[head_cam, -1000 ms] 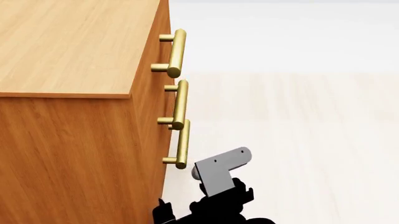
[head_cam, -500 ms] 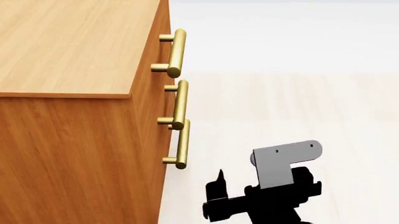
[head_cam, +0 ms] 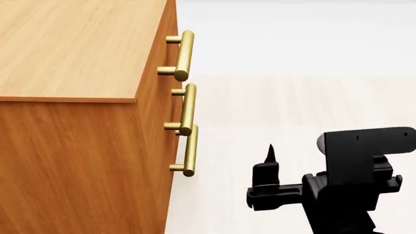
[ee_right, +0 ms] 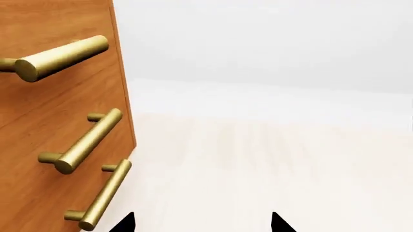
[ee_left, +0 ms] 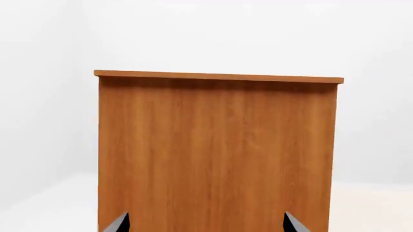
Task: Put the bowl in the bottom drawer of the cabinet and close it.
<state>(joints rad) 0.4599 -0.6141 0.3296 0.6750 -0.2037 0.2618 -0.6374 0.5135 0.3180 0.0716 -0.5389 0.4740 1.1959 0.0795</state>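
My right tool (head_cam: pixel 268 165) empty with fingers spread wide, well apart from the cabinet (head_cam: pixel 78 122), bottom drawer (ee_right: pixel 96 200) shut, left tool (ee_left: pixel 205 223) spread wide facing its plain side

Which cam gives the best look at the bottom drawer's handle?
Right wrist view: the bottom handle runs nearly full length, both posts visible. Head view shows that handle foreshortened and partly behind the middle one. Left wrist view shows only the cabinet side, no handles.

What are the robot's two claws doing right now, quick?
Left gripper: open, holding nothing, facing the cabinet's side.
Right gripper: open, holding nothing, beside the drawer handles.
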